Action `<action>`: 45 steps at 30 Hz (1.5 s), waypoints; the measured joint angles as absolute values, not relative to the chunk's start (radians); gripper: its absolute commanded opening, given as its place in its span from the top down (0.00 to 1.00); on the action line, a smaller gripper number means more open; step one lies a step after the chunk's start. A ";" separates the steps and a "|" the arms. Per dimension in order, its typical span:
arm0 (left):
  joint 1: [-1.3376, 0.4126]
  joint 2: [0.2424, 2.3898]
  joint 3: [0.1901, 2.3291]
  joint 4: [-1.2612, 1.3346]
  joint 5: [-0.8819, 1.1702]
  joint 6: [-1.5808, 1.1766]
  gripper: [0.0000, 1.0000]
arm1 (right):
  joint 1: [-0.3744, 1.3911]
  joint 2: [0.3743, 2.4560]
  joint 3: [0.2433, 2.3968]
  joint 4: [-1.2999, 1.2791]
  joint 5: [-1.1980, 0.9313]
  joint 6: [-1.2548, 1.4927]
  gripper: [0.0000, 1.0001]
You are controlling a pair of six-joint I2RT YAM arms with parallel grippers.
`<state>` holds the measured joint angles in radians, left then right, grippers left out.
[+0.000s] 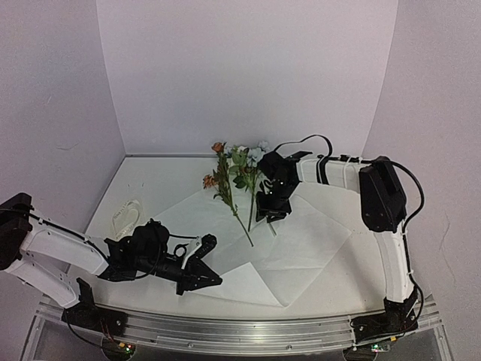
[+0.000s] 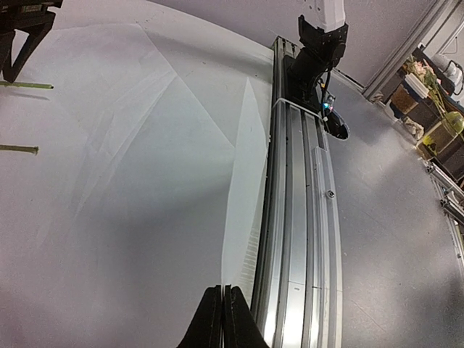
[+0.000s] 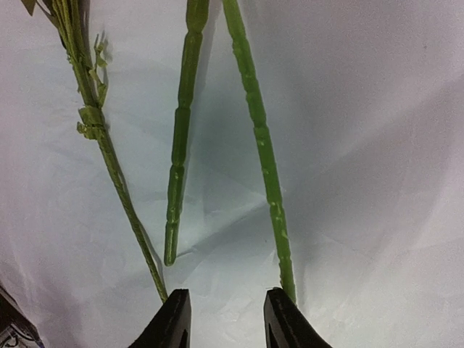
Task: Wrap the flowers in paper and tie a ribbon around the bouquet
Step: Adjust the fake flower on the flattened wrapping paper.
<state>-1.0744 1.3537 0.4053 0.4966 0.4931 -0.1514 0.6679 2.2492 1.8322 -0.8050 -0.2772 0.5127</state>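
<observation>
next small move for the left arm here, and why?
Probably lift the left end effector and sweep it toward the flowers, folding the paper over them. It looks shut on the paper's raised near edge, the flowers lie uncovered on it, and the right end effector is open, holding nothing.

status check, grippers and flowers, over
Left gripper shut on paper, near edge. Right gripper open, empty, above flowers, stem ends. Flowers unwrapped on paper; nothing blocking.
</observation>
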 measured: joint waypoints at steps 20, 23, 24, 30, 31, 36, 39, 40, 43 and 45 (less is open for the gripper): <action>-1.186 1.386 0.406 0.430 0.361 -0.030 0.93 | 0.670 2.270 1.846 -0.813 -0.238 0.417 0.68; -1.192 1.389 0.410 0.416 0.355 -0.030 0.93 | 0.670 2.294 1.851 -0.814 -0.247 0.423 0.79; -1.193 1.389 0.411 0.412 0.353 -0.030 0.93 | 0.670 2.300 1.853 -0.815 -0.249 0.423 0.84; -1.193 1.389 0.411 0.408 0.336 -0.031 0.93 | 0.671 2.304 1.857 -0.815 -0.261 0.436 1.00; -1.193 1.389 0.411 0.408 0.336 -0.032 0.94 | 0.673 2.304 1.857 -0.816 -0.260 0.440 1.00; -1.194 1.389 0.411 0.411 0.335 -0.035 0.93 | 0.693 2.285 1.856 -0.817 -0.247 0.460 1.00; -1.195 1.389 0.411 0.418 0.335 -0.035 0.93 | 0.713 2.248 1.855 -0.819 -0.238 0.491 1.00; -1.195 1.389 0.411 0.422 0.335 -0.036 0.93 | 0.720 2.232 1.854 -0.818 -0.235 0.508 1.00; -1.195 1.389 0.411 0.432 0.334 -0.039 0.93 | 0.741 2.184 1.835 -0.817 -0.225 0.558 1.00; -1.195 1.389 0.411 0.439 0.334 -0.043 0.93 | 0.757 2.161 1.818 -0.817 -0.218 0.596 1.00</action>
<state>-1.1950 1.3891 0.4114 0.4390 0.3340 -0.0434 0.7573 2.1607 1.8184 -0.8168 -0.2179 0.5963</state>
